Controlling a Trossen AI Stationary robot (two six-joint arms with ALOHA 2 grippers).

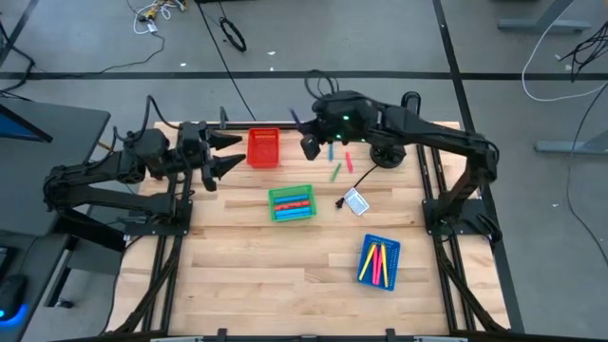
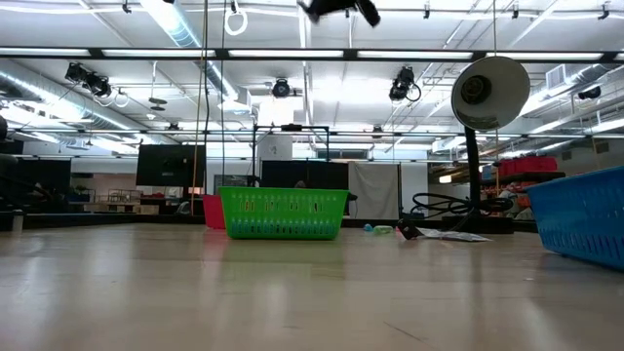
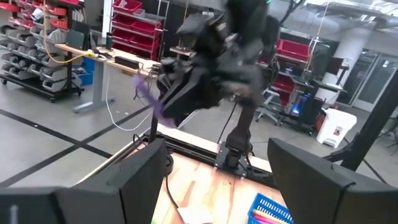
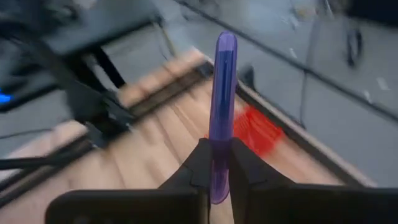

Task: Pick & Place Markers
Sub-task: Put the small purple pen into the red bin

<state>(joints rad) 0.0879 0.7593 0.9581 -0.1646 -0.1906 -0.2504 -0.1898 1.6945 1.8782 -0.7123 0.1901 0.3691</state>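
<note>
Right tool (image 4: pixel 216 165) clamped on purple marker (image 4: pixel 221 112), raised above worktop's (image 1: pixel 237 256) far edge, near red tray (image 1: pixel 263 147). Same marker, from above, a small purple sliver (image 1: pixel 295 118) past the tool tip (image 1: pixel 306 142). Left tool (image 1: pixel 223 152) fingers apart, holding nothing, hovering at far left beside red tray.

Wooden worktop with green tray (image 1: pixel 291 202) at centre holding markers, blue tray (image 1: pixel 379 261) near right front with yellow and pink markers (image 1: pixel 380 263). Loose markers (image 1: pixel 336 161) lying on wood under right arm; white card (image 1: pixel 356 201) just beside.

Low view: green tray (image 2: pixel 283 213) and blue tray edge (image 2: pixel 583 219), desk lamp (image 2: pixel 489 96), workshop ceiling lights behind. Left wrist view: right arm (image 3: pixel 211 56) carrying the purple marker (image 3: pixel 149 99), red shelf bins behind.
</note>
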